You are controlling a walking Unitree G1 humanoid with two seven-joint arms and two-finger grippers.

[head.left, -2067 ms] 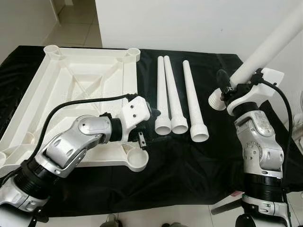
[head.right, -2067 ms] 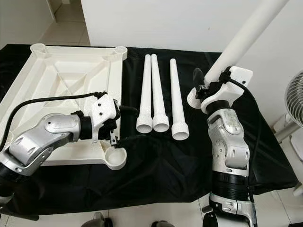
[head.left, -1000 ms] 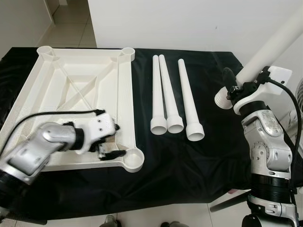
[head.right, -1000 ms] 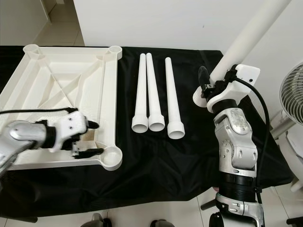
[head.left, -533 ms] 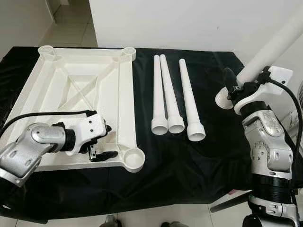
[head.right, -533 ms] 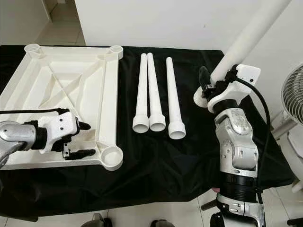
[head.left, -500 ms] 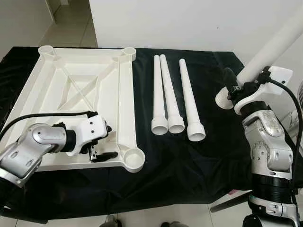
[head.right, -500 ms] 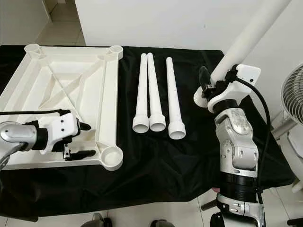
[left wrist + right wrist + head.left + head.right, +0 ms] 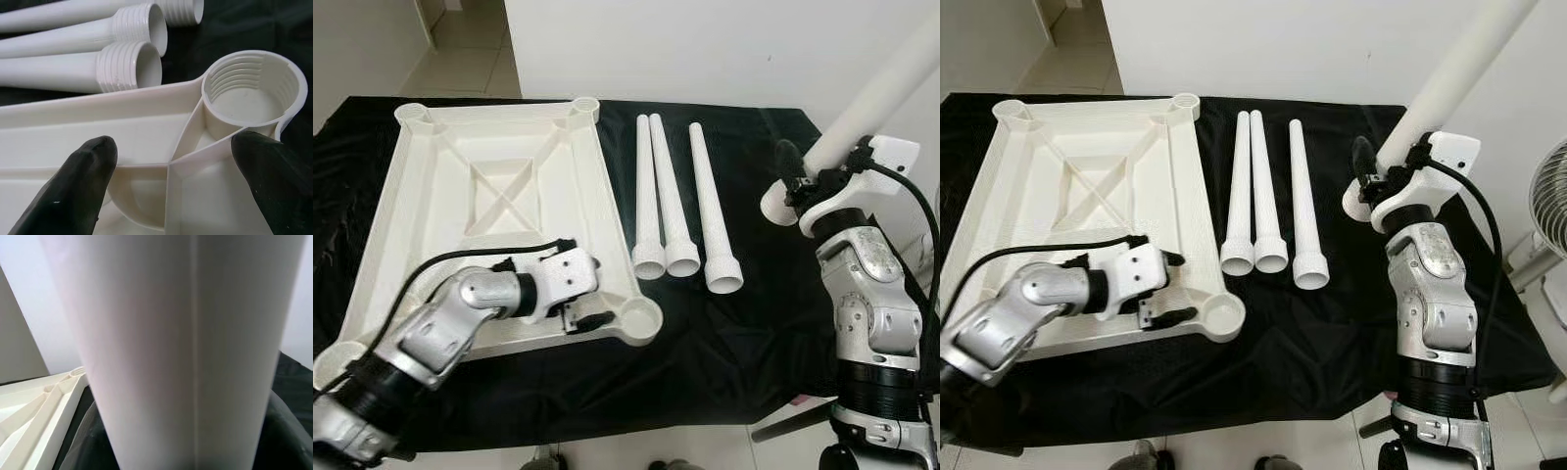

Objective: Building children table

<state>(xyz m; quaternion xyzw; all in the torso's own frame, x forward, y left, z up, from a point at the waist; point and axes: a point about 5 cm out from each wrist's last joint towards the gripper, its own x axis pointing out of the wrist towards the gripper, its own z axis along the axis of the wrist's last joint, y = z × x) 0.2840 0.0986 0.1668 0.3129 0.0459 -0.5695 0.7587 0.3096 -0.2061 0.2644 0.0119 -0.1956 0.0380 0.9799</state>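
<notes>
A white table top (image 9: 489,186) lies upside down on the black cloth, with a threaded socket (image 9: 640,319) at its near right corner. My left gripper (image 9: 1180,287) is open just left of that socket, its fingers (image 9: 73,191) spread wide over the corner ribs. Three white legs (image 9: 671,196) lie side by side to the right of the top, threaded ends toward me. At the right, my right gripper (image 9: 806,178) is shut on a fourth leg (image 9: 881,88), held raised and slanting up to the right, threaded end down.
The black cloth (image 9: 724,343) covers the whole table, whose front edge is close to me. A white wall stands behind it. A fan (image 9: 1552,196) is at the far right, and tiled floor lies beyond the back left.
The table top has swung round, its near right corner sliding right toward the lying legs, and my left gripper has moved right with it. The right arm and its leg have stayed put.
</notes>
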